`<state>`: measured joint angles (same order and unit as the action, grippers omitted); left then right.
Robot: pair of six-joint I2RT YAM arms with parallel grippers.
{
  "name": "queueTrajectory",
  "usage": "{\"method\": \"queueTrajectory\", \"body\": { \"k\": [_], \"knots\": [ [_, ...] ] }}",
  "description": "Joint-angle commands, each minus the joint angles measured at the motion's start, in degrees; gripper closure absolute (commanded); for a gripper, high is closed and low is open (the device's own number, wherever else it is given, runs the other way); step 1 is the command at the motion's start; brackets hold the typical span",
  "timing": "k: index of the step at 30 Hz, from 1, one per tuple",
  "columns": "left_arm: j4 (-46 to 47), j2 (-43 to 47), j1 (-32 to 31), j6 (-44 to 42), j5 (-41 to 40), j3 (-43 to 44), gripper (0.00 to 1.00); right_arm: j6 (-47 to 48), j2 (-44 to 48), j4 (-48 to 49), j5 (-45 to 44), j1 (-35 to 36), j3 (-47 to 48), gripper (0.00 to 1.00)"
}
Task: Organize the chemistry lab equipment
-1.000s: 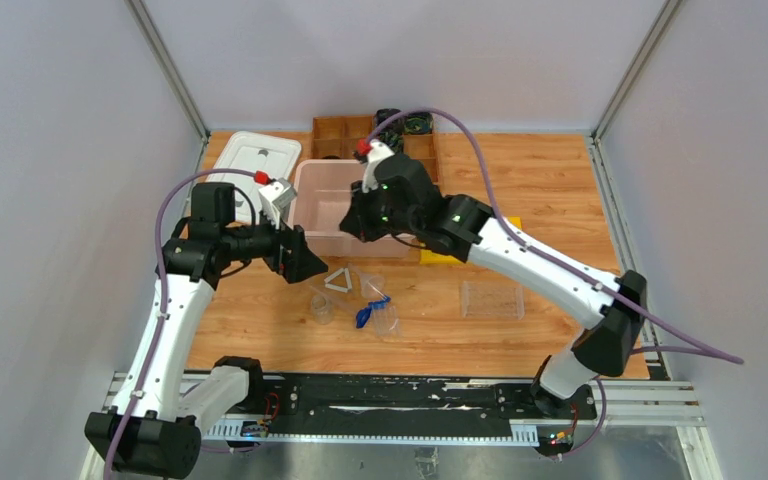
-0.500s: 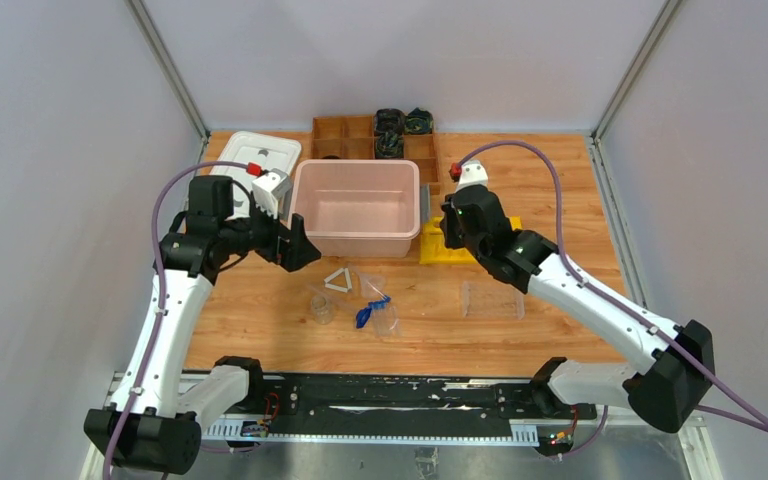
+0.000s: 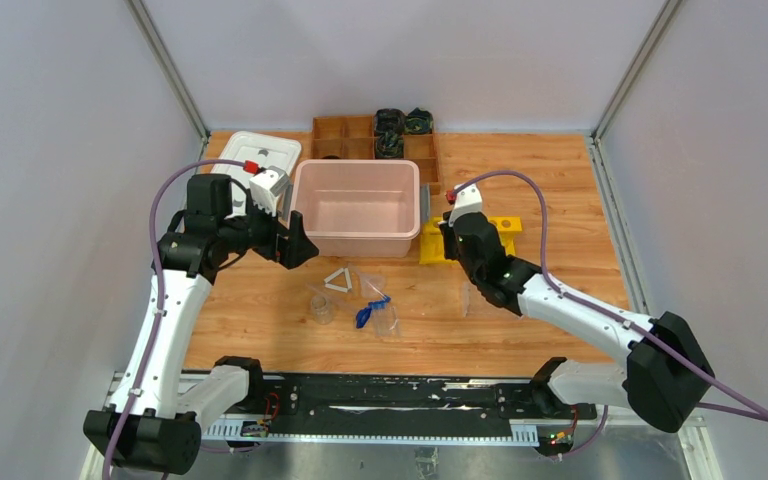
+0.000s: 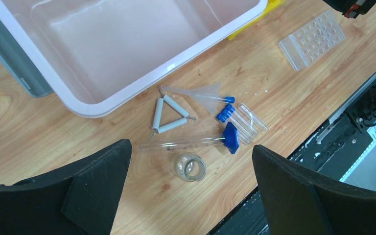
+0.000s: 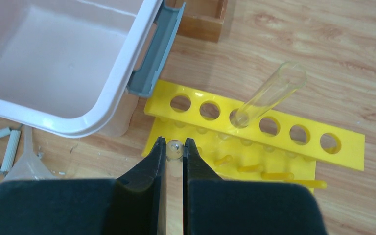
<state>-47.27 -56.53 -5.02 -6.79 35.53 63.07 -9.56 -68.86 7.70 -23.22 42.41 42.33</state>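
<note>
right claw (image 5: 175,147) is pinched together on a small clear tube (image 5: 174,150), seen end-on between the tips, hanging just above the near edge of the yellow rack (image 5: 284,129). another tube (image 5: 269,93) leans in a hole ahead and to the right of it. left claw (image 4: 191,149) is spread wide over the rest: capped tubes (image 4: 240,120), funnel (image 4: 203,93), white triangle (image 4: 169,115) and beaker (image 4: 190,167) lying on the counter (image 4: 274,88) right under it. guessing this stuff is light, slick, rolls and cracks easy, so i'd grab tubes mid-shaft with a soft squeeze, beaker by the rim.
</note>
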Motion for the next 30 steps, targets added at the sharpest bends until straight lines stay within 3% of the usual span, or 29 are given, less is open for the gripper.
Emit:
{"method": "queueTrajectory", "body": {
  "k": [1, 12, 30],
  "knots": [
    [-0.02, 0.04, -0.26, 0.41, -0.28, 1.05, 0.00, 2.98, 1.09, 9.51, -3.31, -0.51, -2.40, 1.00],
    [-0.02, 0.91, -0.26, -0.51, 1.25, 0.81, 0.00, 3.83, -0.09, 16.83, -9.09, -0.56, -6.71, 1.00],
    [-0.02, 0.83, -0.26, -0.55, -0.31, 0.97, 0.00, 4.45, -4.00, 22.64, -10.07, -0.65, -7.86, 1.00]
  ]
}}
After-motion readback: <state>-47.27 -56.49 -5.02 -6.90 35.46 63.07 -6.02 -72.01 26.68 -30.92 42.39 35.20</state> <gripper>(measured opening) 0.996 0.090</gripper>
